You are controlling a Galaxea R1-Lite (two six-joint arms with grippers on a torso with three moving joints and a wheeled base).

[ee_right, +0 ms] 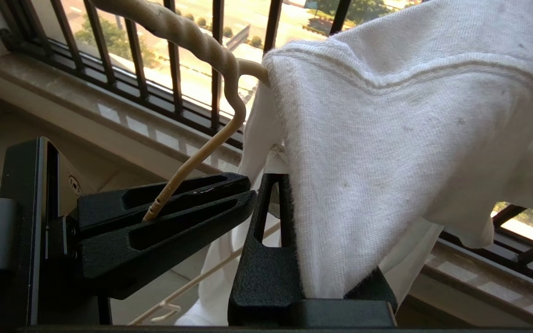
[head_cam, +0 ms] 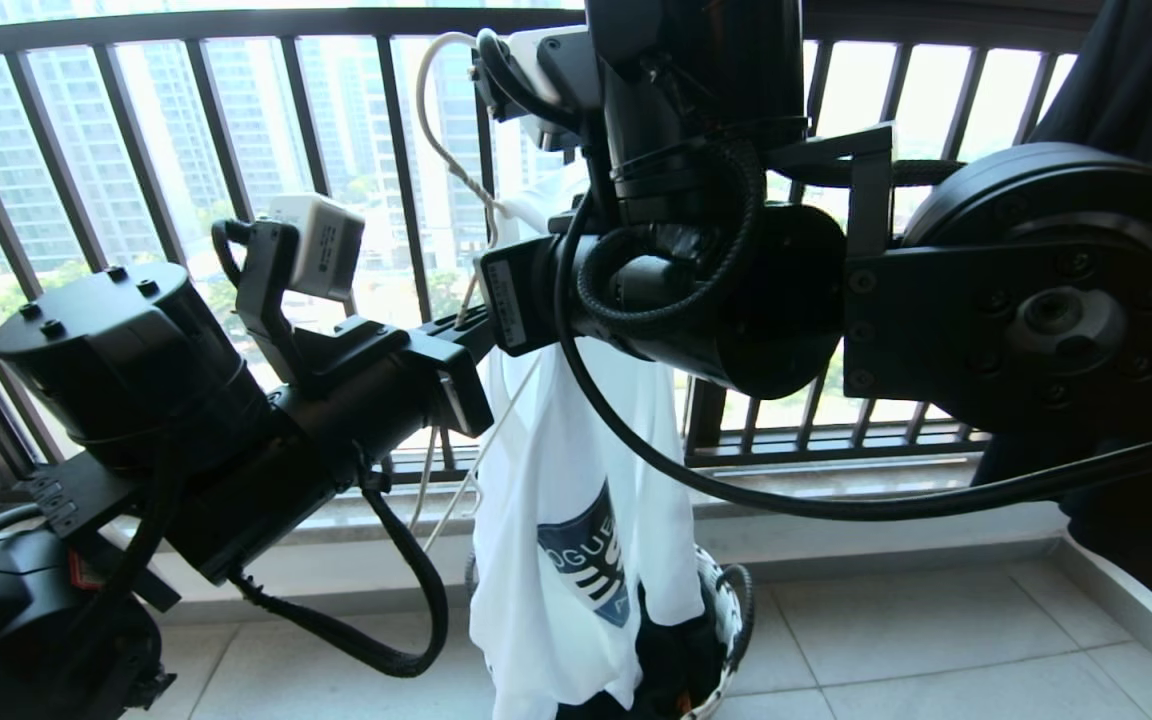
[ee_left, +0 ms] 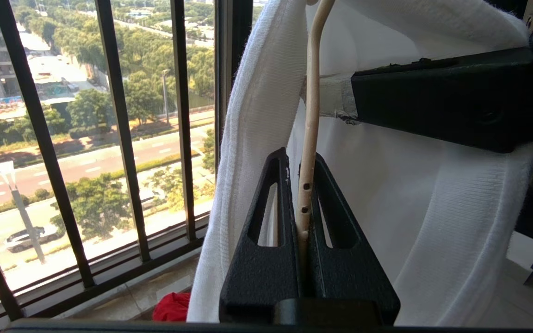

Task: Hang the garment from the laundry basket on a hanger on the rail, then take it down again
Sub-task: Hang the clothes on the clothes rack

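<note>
Black arm housings fill the foreground of the head view, the left arm low on the left and the right arm crossing high on the right. Between them the garment hangs in a long white drape, its dark blue print facing forward, with its lower end reaching the laundry basket on the tiled floor. Above the shirt the cream hook of the hanger loops up in front of the balcony railing. The fingertips of both grippers are hidden here behind the arms.

Seen from the left wrist, the left gripper has its fingers pinched tight on the hanger's thin notched wire, which stands between them. The shirt's ribbed collar curves around both sides of the wire, and the right gripper's dark finger reaches in from the side. A red object shows below, in front of the sill.

From the right wrist, the right gripper is clamped on the white fabric, which drapes over one finger. The hanger's twisted neck bends down into the left gripper's closed fingers just beside it.
</note>
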